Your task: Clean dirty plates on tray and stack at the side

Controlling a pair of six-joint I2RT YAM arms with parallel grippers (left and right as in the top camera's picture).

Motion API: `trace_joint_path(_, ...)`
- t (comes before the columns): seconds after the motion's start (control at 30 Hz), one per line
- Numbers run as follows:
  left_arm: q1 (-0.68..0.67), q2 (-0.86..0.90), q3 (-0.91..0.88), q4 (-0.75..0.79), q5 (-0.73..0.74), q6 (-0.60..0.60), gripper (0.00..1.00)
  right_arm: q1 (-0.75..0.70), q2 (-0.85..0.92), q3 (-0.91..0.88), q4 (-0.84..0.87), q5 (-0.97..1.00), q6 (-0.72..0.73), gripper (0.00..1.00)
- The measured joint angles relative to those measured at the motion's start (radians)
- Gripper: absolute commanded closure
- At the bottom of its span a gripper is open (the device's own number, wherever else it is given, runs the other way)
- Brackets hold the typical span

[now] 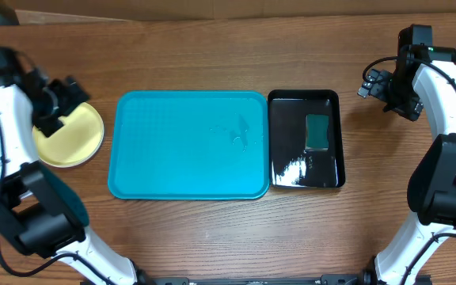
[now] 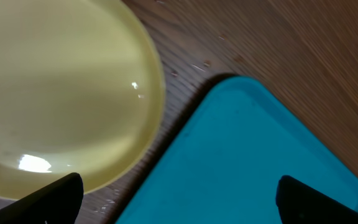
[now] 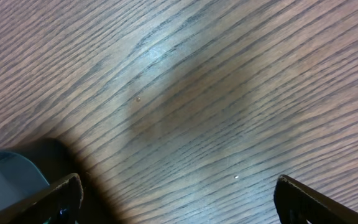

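Round yellow-green plastic plate point(image 1: 74, 142) lies on the wooden table point(image 1: 212, 229), just left of the large turquoise rectangular plastic tray point(image 1: 188, 146). Left gripper point(image 2: 179, 199) hovers above it, spread wide and empty. Right gripper point(image 3: 179, 199) is likewise wide. The plate is probably light, stiff and slick, so pinch its rim.

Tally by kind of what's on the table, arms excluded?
Plates: 1, yellow plate; cannot tell if others lie beneath it
Trays: 2, blue tray and black tray
Sponges: 1, green sponge in the black tray
Total: 4
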Motion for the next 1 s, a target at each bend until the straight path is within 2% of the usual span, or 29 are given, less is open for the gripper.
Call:
trace_joint_path(0.3,-0.119,0.000,0.000,-0.003,0.021,0.007,0.00,0.000,0.000,0.000,0.000,0.000,0.000,0.00)
trace_joint_path(1.0,-0.136,0.000,0.000,-0.003,0.021,0.015,0.00,0.003,0.000,0.000,0.000,0.000,0.000,0.00)
